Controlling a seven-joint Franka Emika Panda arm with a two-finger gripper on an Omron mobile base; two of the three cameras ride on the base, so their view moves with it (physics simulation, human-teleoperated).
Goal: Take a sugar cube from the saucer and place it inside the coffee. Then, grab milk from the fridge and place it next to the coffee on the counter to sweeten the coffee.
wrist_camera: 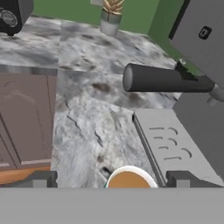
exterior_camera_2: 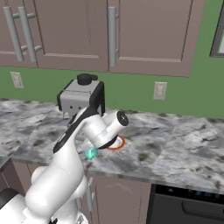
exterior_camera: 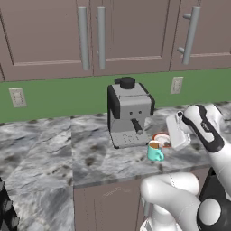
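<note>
coffee (exterior_camera: 155,151) on counter (exterior_camera: 90,153), before coffee machine (exterior_camera: 129,113), beside saucer (exterior_camera: 161,138)

Grey coffee machine (exterior_camera: 130,113) — potted plant (wrist_camera: 110,15) off to one side.

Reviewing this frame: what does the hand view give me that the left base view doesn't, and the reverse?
Hand view alone: a potted plant on the counter, and the open gripper poised beside the coffee.
Left base view alone: the saucer behind the coffee, the upper cabinets, the wall outlets.
Both: the coffee, the coffee machine with its drip tray, and the marbled counter.
</note>
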